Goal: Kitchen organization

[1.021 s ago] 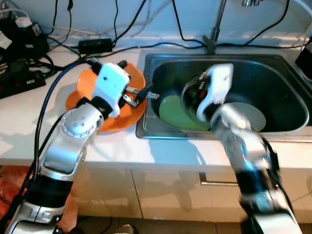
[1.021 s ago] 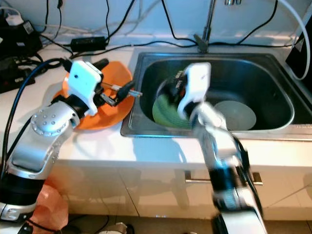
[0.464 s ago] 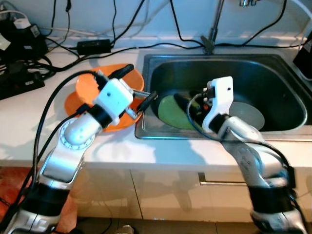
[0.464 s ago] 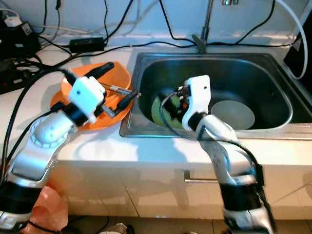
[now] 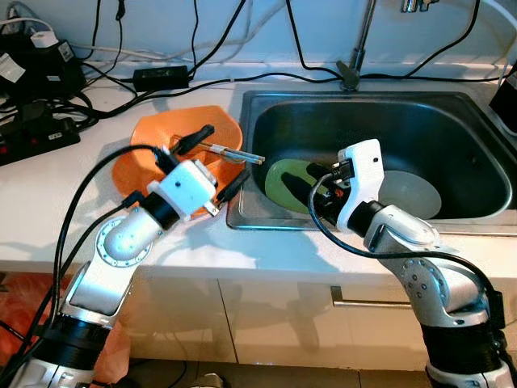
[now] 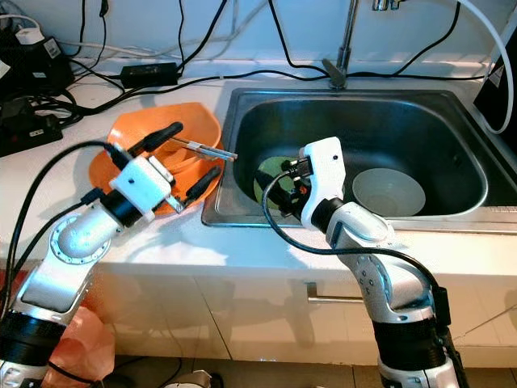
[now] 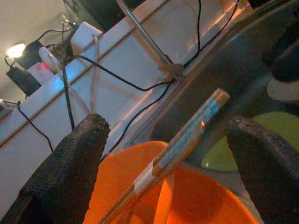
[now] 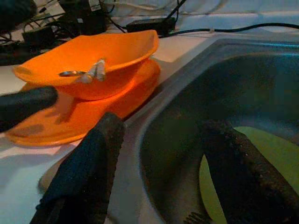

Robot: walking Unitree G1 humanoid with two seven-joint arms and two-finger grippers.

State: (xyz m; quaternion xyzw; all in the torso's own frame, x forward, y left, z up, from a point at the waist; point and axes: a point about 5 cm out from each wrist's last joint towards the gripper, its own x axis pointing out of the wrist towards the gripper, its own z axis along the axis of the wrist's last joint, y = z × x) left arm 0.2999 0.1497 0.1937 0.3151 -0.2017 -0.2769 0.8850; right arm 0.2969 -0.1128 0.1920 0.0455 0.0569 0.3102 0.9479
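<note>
The white, smooth counter (image 5: 48,194) carries a steel sink (image 5: 464,113), its basin dull grey with rounded corners; inside lie a flat green plate (image 5: 284,179) and a pale round plate (image 5: 412,194), side by side near the front wall. Beside the sink on the counter an orange bowl (image 5: 174,133), glossy plastic with wavy corners, sits on an orange plate (image 8: 88,109), and thin chopsticks (image 5: 233,152) rest across the bowl, tips jutting over the sink edge. The left gripper (image 5: 208,160) hovers at the bowl with fingers wide and empty, the chopsticks between them but untouched. The right gripper (image 5: 311,194) hangs low over the green plate, fingers spread, holding nothing. The step in hand looks like clearing the sink or gathering the chopsticks; neither is grasped. Next, the left fingers would need to close squarely on those slim, slippery sticks, or the right must get a finger under the plate's thin rim
</note>
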